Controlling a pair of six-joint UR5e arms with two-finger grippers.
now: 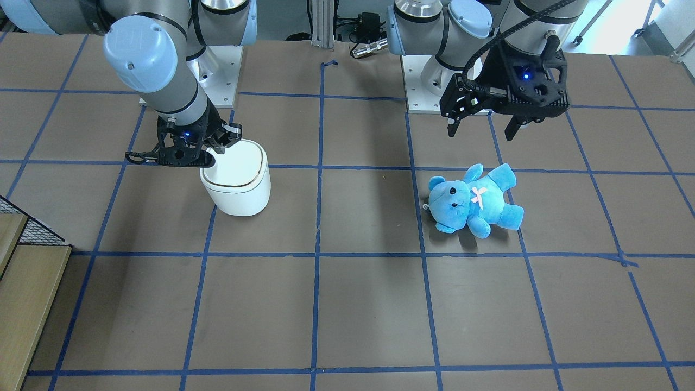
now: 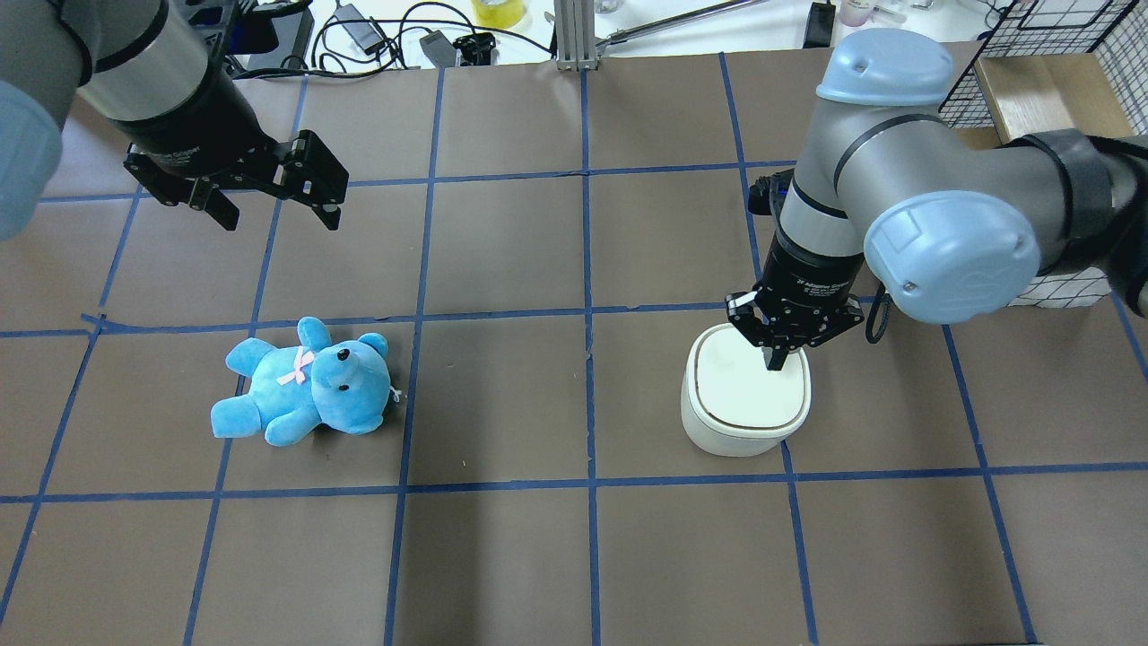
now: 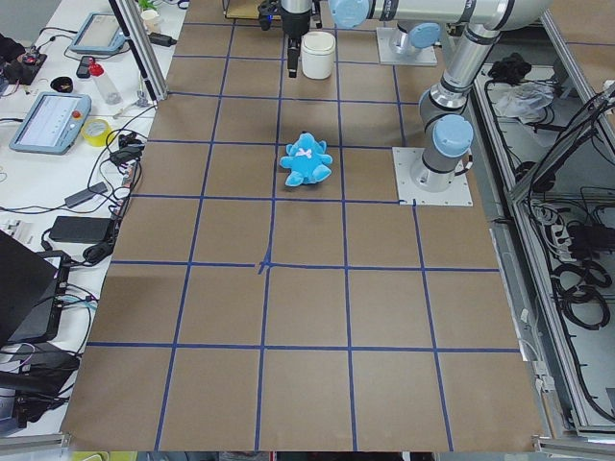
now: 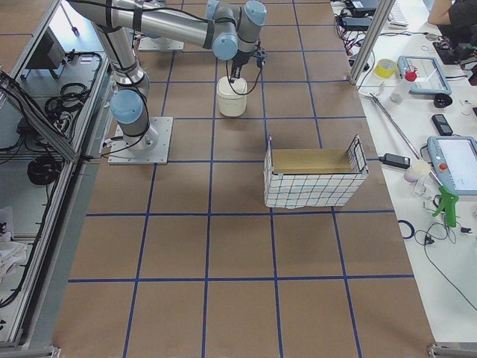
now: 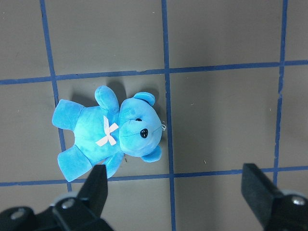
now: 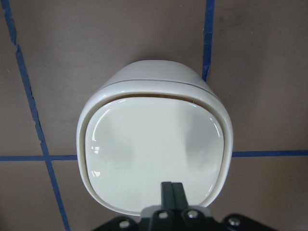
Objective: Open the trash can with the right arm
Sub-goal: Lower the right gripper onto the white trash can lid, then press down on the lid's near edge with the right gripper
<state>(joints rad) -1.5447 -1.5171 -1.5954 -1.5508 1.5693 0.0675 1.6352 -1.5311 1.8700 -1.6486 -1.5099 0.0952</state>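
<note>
So we've got the little white trash can (image 2: 744, 405) sitting upright right under the claw (image 2: 776, 362), rounded-square, with its flat, dark-rimmed lid down. Our right arm (image 2: 897, 211), silver with light-blue caps, points the claw straight down, fingers pinched together over the lid's near edge; we can't tell if they touch it.

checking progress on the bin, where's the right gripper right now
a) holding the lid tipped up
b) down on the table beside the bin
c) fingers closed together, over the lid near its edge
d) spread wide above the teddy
C: the right gripper has its fingers pressed together over the trash can, near the edge of the lid, which lies flat. The wide-open one above the blue bear is the left gripper.
</note>
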